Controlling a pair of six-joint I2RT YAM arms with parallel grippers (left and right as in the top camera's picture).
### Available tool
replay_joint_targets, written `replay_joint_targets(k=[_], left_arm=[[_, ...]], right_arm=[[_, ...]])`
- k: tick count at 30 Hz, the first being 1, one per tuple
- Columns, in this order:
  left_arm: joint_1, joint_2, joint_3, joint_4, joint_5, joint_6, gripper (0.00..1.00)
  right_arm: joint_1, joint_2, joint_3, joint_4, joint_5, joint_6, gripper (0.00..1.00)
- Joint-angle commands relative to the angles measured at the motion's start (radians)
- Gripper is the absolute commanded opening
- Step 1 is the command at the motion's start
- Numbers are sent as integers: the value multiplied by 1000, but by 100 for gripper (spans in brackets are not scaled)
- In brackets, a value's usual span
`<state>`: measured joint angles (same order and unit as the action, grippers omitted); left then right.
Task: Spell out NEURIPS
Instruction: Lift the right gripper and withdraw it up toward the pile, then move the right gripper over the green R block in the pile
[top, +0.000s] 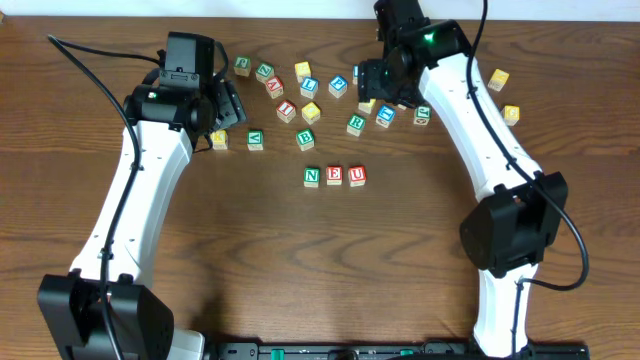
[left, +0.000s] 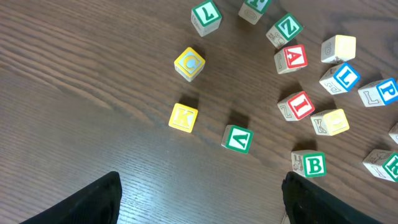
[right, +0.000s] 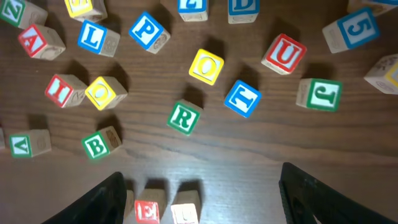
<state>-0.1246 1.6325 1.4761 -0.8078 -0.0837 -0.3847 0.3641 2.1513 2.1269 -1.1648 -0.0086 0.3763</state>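
The left tool (left: 202, 183) and right tool (right: 202, 174) both stand apart, holding nothing. The left hovers over K (left: 183, 117) and V (left: 237, 138), the right near R (right: 184, 117). N (top: 312, 176), E (top: 334, 176) and U (top: 357, 176) form a row mid-surface (top: 300, 260). P (right: 148, 29) and I (right: 62, 89) lie among the far scatter.

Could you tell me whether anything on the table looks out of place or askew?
Nothing looks damaged or spilled. The N, E, U row sits straight and evenly spaced. The loose blocks beyond it lie scattered and turned at all angles, the green R block among them, as an unsorted pile would.
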Motion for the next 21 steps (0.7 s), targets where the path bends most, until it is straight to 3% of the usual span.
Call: replay_joint_targets(k=[1,21], left_arm=[[3,12,17,3,2,6,81],[3,12,17,3,2,6,81]], right_arm=[[-3,34,18,23,-6,28,73],[21,49,18,60,-5,39,75]])
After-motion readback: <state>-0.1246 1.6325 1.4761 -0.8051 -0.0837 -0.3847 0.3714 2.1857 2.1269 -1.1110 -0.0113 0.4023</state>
